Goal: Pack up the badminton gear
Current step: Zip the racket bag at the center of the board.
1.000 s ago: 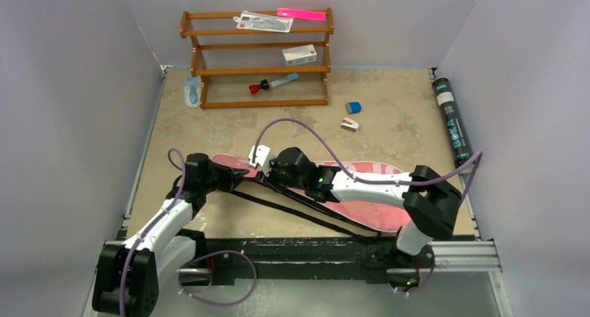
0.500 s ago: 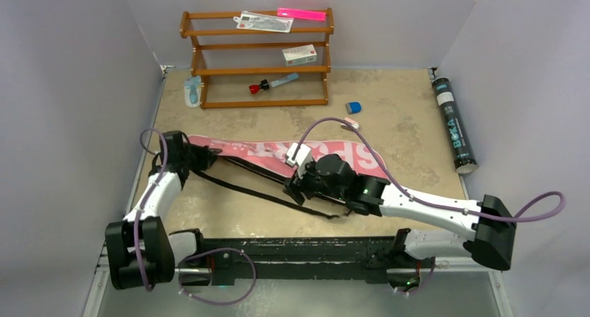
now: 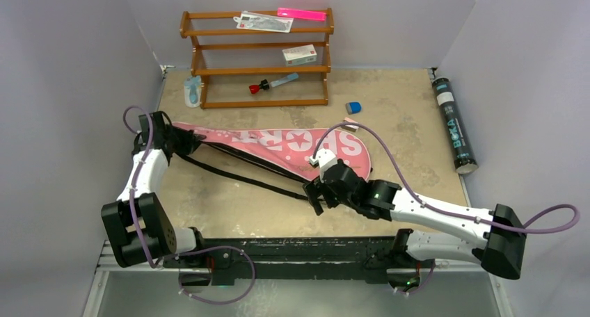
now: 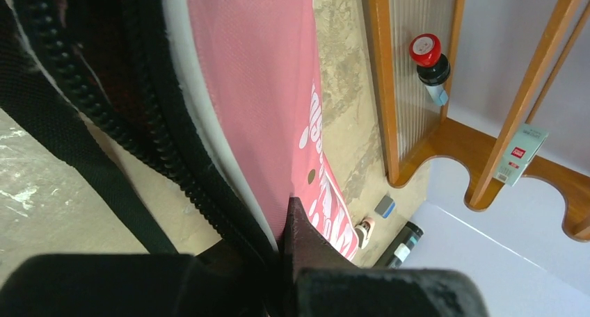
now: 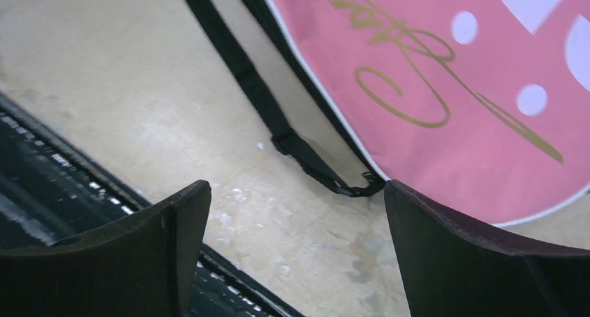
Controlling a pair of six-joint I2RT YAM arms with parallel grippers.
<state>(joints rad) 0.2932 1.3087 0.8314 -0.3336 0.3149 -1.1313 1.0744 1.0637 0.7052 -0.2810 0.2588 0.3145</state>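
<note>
work surface: a tan, mottled table top [image 3: 229, 206] with pale scuff marks. a black rail [image 3: 306, 251] runs along its near edge and carries both arm bases.

room: plain pale lavender walls [image 3: 69, 87] close the table in on the left, back and right.

pink bag [image 3: 278, 143]: stretches across the middle of the table, lengthwise from left to right, its narrow end held up off the table by the left gripper, with the white lettering "sport" facing up. the narrow end points left and the wide rounded end points right. a black zip [image 4: 104, 115] runs along its near edge. a black strap [image 3: 243, 178] trails from the bag over the bare table toward the near side.

left gripper [image 3: 186, 142]: clenched on the narrow left end of the pink bag. the left wrist view shows the fingers pinched together on the bag's edge beside the zip.

right gripper [image 3: 314, 195]: released. its fingers [image 5: 174, 220] stand spread wide with nothing between them. it hovers over bare table just on the near side of the bag's wide end, where the strap joins the bag.

black tube [image 3: 452, 122]: lies on the table along the right wall, lettered "boka", well apart from the bag and both grippers.

wooden rack [image 3: 257, 56]: stands against the back wall. a small white box [image 3: 299, 53] sits on its middle shelf, a pink strip [image 3: 303, 14] on the top shelf and a red-capped item [image 3: 259, 87] at the lowest level. a small blue object [image 3: 353, 108] lies on the table between the rack and the bag's wide end.
</note>
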